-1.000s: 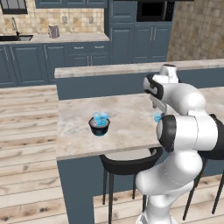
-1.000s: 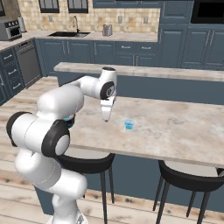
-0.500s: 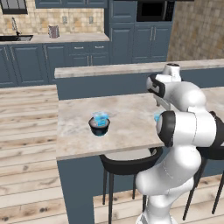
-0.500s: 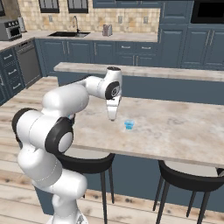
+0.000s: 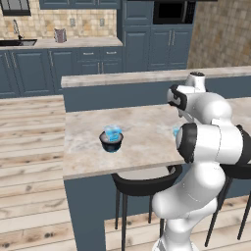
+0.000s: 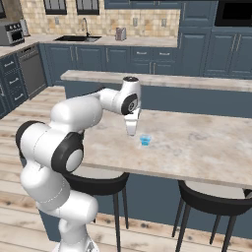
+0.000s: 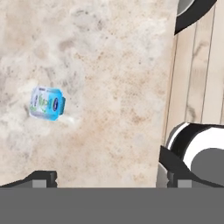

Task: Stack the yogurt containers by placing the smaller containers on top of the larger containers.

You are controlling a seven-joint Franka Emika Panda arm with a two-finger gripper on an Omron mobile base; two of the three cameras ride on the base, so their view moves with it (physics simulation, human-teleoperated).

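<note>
The larger container, a dark round tub, stands on the marble counter with one light-blue cup resting on top of it. A second, tinier light-blue cup stands alone on the counter, and it also appears left of centre in the hand view. My gripper hangs just above the counter, a short way left of that cup in the right base view and apart from it. In the hand view the gripper is open, with nothing between its fingertips.
A raised ledge runs along the counter's far side. Black bar stools stand under the near edge, and one stool appears beyond the counter's edge in the hand view. The wood floor lies below.
The arm has swung a little toward the lone small cup, so the gripper is closer to it. The jaws stay open, and the tub with its cup has not moved.
</note>
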